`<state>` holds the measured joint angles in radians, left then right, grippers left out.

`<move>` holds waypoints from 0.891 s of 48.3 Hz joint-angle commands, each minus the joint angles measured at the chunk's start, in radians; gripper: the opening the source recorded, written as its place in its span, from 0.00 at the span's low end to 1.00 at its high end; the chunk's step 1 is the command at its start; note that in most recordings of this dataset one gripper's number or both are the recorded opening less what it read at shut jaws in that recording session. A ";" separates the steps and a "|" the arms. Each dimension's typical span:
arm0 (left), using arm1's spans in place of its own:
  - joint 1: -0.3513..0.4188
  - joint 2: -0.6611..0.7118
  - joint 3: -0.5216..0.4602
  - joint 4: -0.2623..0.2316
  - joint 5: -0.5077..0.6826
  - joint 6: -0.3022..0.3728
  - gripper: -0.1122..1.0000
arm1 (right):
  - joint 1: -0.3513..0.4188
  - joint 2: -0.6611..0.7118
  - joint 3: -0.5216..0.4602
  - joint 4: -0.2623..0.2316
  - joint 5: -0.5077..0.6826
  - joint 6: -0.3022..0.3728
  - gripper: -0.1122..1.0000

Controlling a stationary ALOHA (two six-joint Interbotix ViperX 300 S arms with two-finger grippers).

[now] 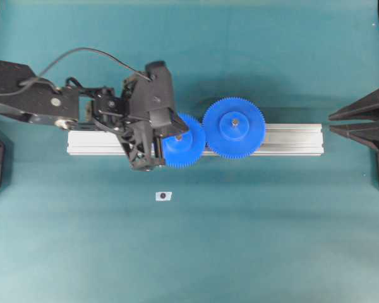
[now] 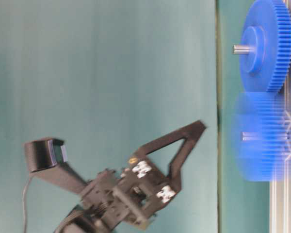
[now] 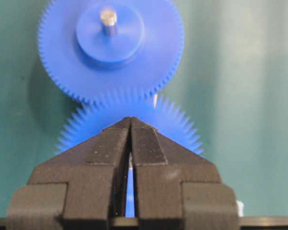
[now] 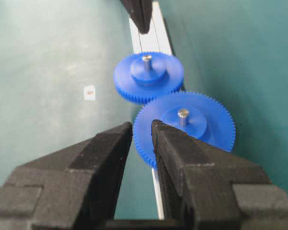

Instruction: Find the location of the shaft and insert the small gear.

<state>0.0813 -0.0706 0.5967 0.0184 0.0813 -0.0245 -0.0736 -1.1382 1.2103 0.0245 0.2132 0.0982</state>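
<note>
On the aluminium rail (image 1: 290,139), with the small gear (image 1: 184,149) still dropping down its shaft beside the larger gear (image 1: 234,127), the left gripper (image 1: 170,136), jaws clenched empty, should lift straight clear.

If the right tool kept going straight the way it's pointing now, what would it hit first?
Probably the large gear: in the right wrist view it lies just beyond the right tool, on the rail. The small gear sits farther along. Depth is unclear, so the tool may pass over it.

Small gear (image 1: 183,144) dropping onto rail (image 1: 290,139), touching larger gear (image 1: 234,127)
</note>
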 commanded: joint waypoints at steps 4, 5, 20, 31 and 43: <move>-0.015 -0.026 -0.009 0.003 0.000 -0.005 0.11 | -0.002 0.006 -0.011 0.000 -0.009 0.008 0.44; -0.015 -0.026 -0.011 0.003 -0.002 -0.005 0.11 | -0.002 0.006 -0.011 0.000 -0.009 0.008 0.44; -0.028 -0.069 -0.021 0.003 -0.003 0.000 0.11 | -0.002 0.003 -0.009 0.000 -0.009 0.008 0.44; -0.051 -0.149 0.018 0.003 0.002 -0.002 0.11 | -0.002 0.002 -0.008 0.000 -0.009 0.006 0.44; -0.086 -0.235 0.072 0.003 0.002 -0.002 0.11 | -0.002 0.000 -0.006 0.000 -0.009 0.006 0.44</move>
<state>0.0077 -0.2669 0.6688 0.0184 0.0890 -0.0245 -0.0736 -1.1443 1.2134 0.0261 0.2132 0.0982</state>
